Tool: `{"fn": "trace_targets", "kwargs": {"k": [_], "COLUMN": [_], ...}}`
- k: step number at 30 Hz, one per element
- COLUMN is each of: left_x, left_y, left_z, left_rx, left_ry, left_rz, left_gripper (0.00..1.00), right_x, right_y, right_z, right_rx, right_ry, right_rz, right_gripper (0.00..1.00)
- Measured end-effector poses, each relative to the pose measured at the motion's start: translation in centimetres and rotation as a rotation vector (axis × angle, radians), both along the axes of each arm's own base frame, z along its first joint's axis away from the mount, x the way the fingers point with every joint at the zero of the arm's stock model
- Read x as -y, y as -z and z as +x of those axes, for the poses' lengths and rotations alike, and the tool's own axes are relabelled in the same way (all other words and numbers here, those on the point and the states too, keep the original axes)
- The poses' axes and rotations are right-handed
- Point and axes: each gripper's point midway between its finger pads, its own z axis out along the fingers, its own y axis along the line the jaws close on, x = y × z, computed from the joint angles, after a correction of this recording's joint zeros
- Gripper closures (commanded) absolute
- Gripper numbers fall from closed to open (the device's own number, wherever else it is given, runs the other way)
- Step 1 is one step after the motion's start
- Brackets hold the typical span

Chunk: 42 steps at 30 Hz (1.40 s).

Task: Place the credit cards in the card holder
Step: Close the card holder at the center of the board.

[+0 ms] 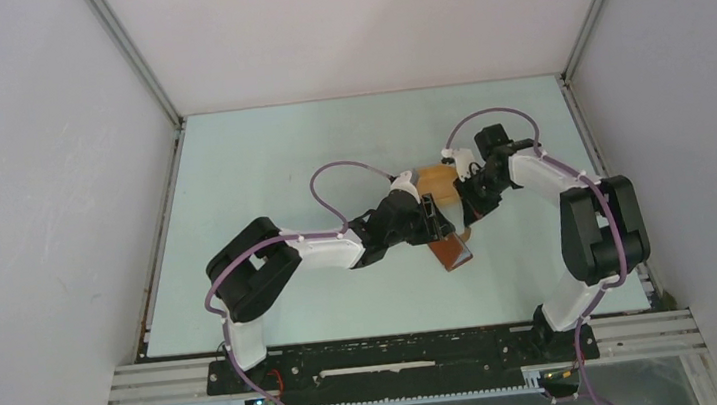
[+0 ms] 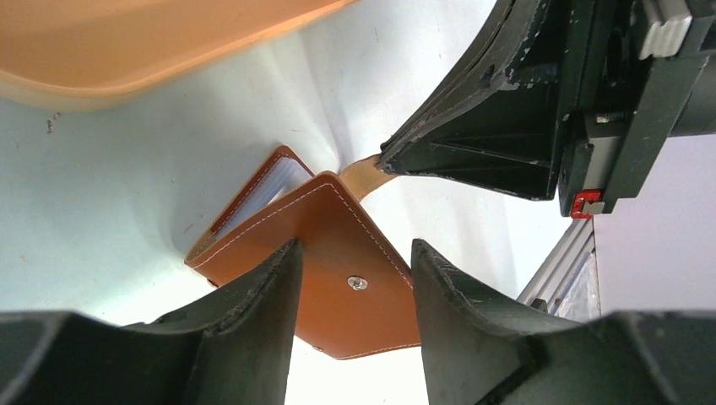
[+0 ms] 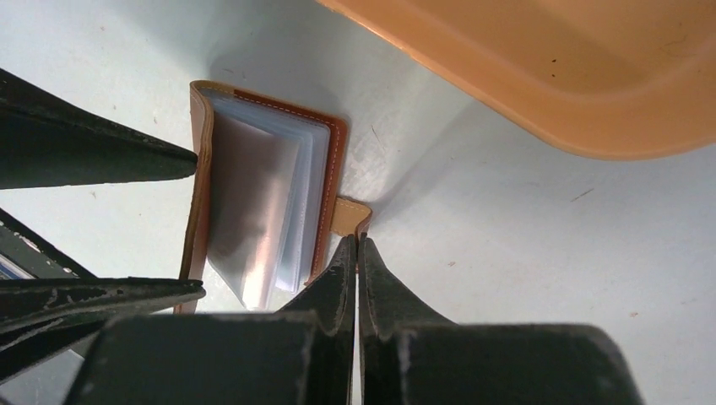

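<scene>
Nearest the arm bases, the card holder (image 2: 321, 228) lies on the table (image 3: 507, 253), partly open, its clear sleeves (image 3: 262, 194) fanned upward. The left gripper (image 2: 355, 246) has its jaws spread, one finger on each side of the snap stud (image 2: 358, 283) on the cover. Whether the fingers bear on the leather cannot be determined. Risk: if the cover is not restrained, any pull on the far side will drag or rotate the whole holder instead of opening it. Just beyond, the right gripper (image 3: 355, 245) has its jaws pressed together and appears to pinch only the end of the flap tab (image 3: 350, 215). Risk: so shallow a hold can slip off, letting the holder fall shut. A steep or fast pull could also lift the holder off the table. Farthest, the orange tray (image 3: 540, 93) sits close beside the holder. Risk: a wide swing of the right wrist may strike its rim. No credit cards are identifiable in these views, so confirm their location before insertion.
</scene>
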Motion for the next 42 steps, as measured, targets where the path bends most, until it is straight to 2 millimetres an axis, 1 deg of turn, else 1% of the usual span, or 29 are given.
{"fn": "trace_targets", "kwargs": {"k": [2,4,8,10,11,13,14,18,21,26,29,36,42], "left_x": [0.0,0.1,0.3,0.5,0.6,0.8,0.8,1.0,1.5,2.3,2.2,2.2,2.1], "left_y": [0.0,-0.2,-0.6,-0.9,-1.0,-1.1,-1.0,-0.3,0.6,2.0,2.5,2.8,3.0], "left_z": [0.0,0.1,0.3,0.6,0.7,0.9,1.0,1.1,1.3,1.8,1.9,2.0,1.8], "left_rx": [0.003,0.011,0.035,0.049,0.053,0.061,0.064,0.070,0.066,0.057,0.053,0.051,0.076], "left_ry": [0.001,0.005,0.014,0.018,0.019,0.027,0.032,0.055,0.073,0.087,0.084,0.084,0.108], "left_rz": [-0.001,-0.003,-0.006,-0.007,-0.008,-0.009,-0.009,-0.010,-0.016,-0.016,-0.012,-0.008,-0.003], "left_gripper": [0.52,0.56,0.56,0.55,0.52,0.44,0.41,0.42,0.48,0.66,0.71,0.81,0.82], "right_x": [0.2,0.4,1.0,1.1,1.1,1.1,1.0,0.5,0.2,0.1,0.3,0.4,0.5], "right_y": [-0.1,-0.3,-0.8,-1.1,-1.2,-1.4,-1.6,-1.8,-1.5,-0.9,-0.7,-0.4,-0.2], "right_z": [0.1,0.2,0.4,0.3,0.3,0.2,0.1,-0.2,-0.6,-0.8,-0.8,-0.9,-0.9], "right_rx": [0.000,-0.005,-0.021,-0.031,-0.036,-0.047,-0.052,-0.069,-0.099,-0.139,-0.151,-0.183,-0.203], "right_ry": [0.009,0.027,0.069,0.081,0.086,0.094,0.095,0.089,0.088,0.099,0.110,0.134,0.147], "right_rz": [0.011,0.038,0.111,0.148,0.163,0.193,0.207,0.244,0.265,0.288,0.299,0.338,0.354], "right_gripper": [1.00,1.00,1.00,1.00,1.00,1.00,1.00,1.00,1.00,1.00,1.00,1.00,1.00]}}
